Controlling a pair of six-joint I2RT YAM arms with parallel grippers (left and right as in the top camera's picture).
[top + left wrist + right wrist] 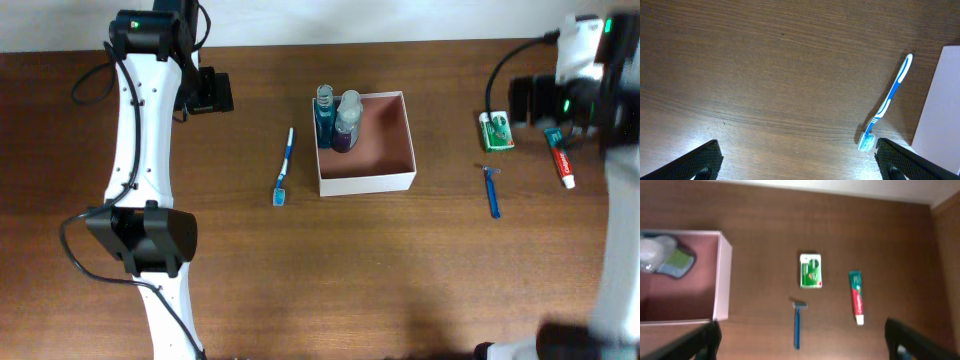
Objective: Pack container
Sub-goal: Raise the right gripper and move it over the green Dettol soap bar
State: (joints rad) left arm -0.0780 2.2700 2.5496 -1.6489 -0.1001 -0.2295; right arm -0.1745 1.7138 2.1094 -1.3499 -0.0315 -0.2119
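The container (367, 183), a white-walled box with a pinkish-brown inside, stands mid-table. A blue bottle (325, 118) and a clear bottle (346, 120) stand in its left part. A blue toothbrush (284, 167) lies left of it. A green packet (496, 131), a blue razor (492, 190) and a toothpaste tube (561, 157) lie to its right. My left gripper (210, 92) is open and empty, above bare table (799, 162), with the toothbrush (888, 100) by its right finger. My right gripper (530, 97) is open and empty (802, 347), high over the razor (797, 325).
The right wrist view shows the container wall (723, 280), the bottles (665, 257), the green packet (810, 271) and the toothpaste (856, 297). The container edge (940, 110) shows at the right of the left wrist view. The table's far edge runs along the top.
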